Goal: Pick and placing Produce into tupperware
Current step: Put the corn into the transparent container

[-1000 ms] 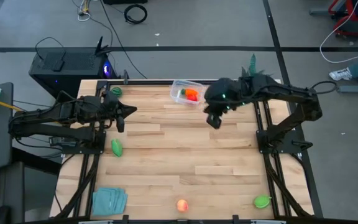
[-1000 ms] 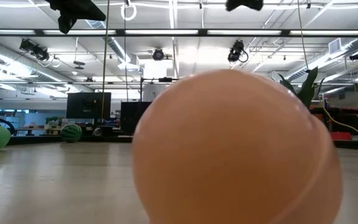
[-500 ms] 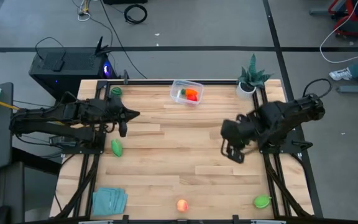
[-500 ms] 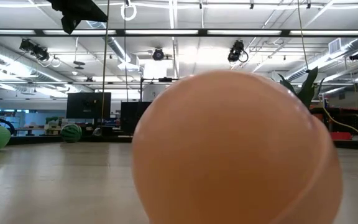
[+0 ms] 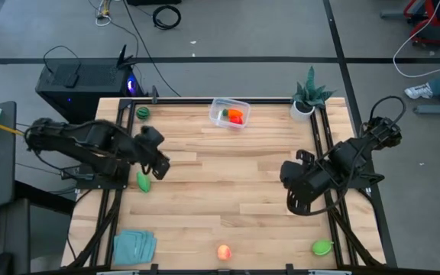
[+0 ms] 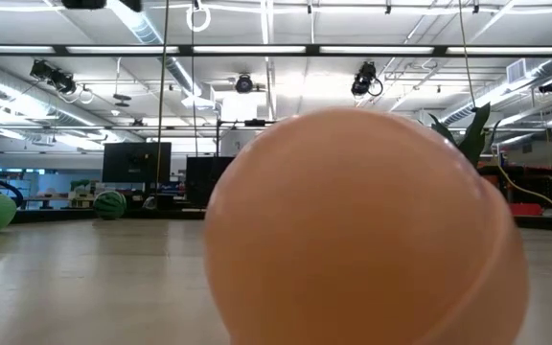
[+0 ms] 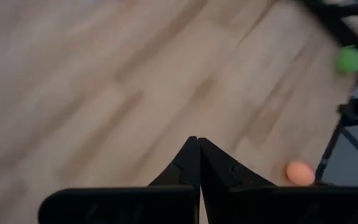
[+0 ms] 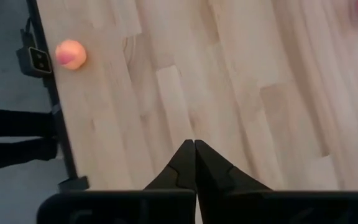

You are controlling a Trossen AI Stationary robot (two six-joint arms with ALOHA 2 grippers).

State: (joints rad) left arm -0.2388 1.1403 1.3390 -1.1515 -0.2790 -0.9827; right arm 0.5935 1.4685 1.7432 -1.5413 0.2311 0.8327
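A: Left to right on the table [image 5: 228,191]. Teal cloth [image 5: 134,246] at 7 o'clock. Left claw [image 5: 159,164] at 9 o'clock, fingers pressed together, empty, right above a green piece [image 5: 143,182]. Another green piece [image 5: 142,112] sits at 11 o'clock.

B: Tupperware [image 5: 230,113]?

A: 12 o'clock at the far edge, red and orange produce [image 5: 235,116] inside. Peach piece [image 5: 223,251] at 6 o'clock on the near edge, filling the low view. Right claw [image 5: 297,203] at 4 o'clock, also shut, holding nothing. Last green piece [image 5: 321,247] at 5 o'clock. Potted plant [image 5: 306,96] at 1 o'clock.

B: Step in hand?

A: Likely the left arm reaching for its nearest green piece. To do it well, the claw should open before descending, centre over the piece, and close across the narrow side. The pieces look rounded, so an off-centre pinch could squirt them away. The left one lies by the table edge, so that arm should come straight down.
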